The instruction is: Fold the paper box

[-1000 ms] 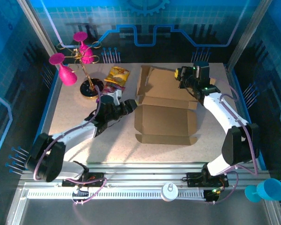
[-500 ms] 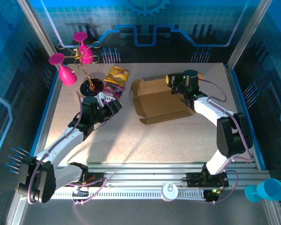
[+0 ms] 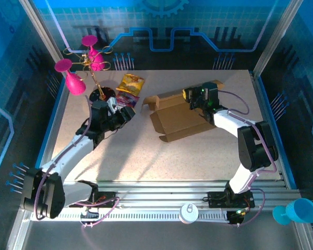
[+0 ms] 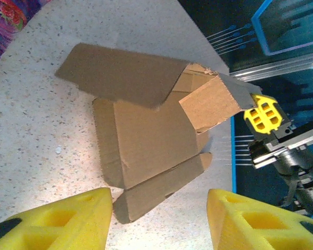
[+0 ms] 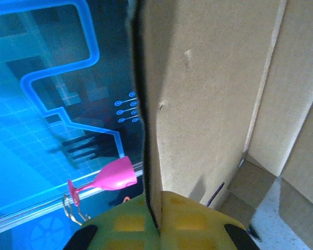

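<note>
The speckled table (image 3: 120,156) fills the middle of the top view. Right of centre on it lies the paper box (image 3: 180,121), partly folded with its flaps raised. The right gripper (image 3: 191,97) pinches the flap at the box's upper right, and the cardboard edge runs between its yellow pads (image 5: 193,217). The left gripper (image 3: 126,112) is left of the box and apart from it, fingers spread around nothing. A rack of pink cups (image 3: 88,62) stands upper left. A yellow packet (image 3: 131,82) and a purple packet (image 3: 126,100) lie just above the left gripper. A blue cup (image 3: 297,211) sits at lower right, off the table.
</note>
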Robot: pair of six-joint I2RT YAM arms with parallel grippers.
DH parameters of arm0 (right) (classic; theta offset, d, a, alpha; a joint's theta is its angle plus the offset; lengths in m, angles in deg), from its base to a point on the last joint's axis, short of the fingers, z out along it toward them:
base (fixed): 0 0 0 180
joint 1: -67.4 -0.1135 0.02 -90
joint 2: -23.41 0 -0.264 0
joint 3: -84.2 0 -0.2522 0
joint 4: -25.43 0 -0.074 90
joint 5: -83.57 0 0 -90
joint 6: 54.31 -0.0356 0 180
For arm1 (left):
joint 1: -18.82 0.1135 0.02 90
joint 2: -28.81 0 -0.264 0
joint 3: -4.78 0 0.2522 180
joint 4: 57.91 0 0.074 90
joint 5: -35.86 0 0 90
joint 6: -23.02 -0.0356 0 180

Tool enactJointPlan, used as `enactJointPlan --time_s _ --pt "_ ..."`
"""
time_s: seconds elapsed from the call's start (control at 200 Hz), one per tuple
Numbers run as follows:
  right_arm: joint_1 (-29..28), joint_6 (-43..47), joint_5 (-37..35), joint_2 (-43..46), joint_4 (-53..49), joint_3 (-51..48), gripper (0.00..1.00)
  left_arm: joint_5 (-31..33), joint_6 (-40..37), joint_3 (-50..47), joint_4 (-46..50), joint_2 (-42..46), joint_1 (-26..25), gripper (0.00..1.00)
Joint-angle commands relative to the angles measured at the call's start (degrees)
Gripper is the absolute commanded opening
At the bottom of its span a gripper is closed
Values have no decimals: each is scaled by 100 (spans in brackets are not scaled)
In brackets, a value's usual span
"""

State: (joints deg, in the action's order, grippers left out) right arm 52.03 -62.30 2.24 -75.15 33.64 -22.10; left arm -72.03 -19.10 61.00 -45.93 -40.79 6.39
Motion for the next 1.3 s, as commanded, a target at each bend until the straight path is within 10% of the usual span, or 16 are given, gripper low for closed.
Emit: enactJointPlan --time_s 0.0,0.48,1.291 --pt "-62 217 67 -49 -346 174 0 -142 -568 392 246 -398 100 49" --pt "92 768 162 -411 -2593 1572 0 -200 -2329 2360 895 -2282 329 43" --pt "147 475 337 -1901 -2514 3065 0 -646 -3169 3707 1039 -3951 630 42"
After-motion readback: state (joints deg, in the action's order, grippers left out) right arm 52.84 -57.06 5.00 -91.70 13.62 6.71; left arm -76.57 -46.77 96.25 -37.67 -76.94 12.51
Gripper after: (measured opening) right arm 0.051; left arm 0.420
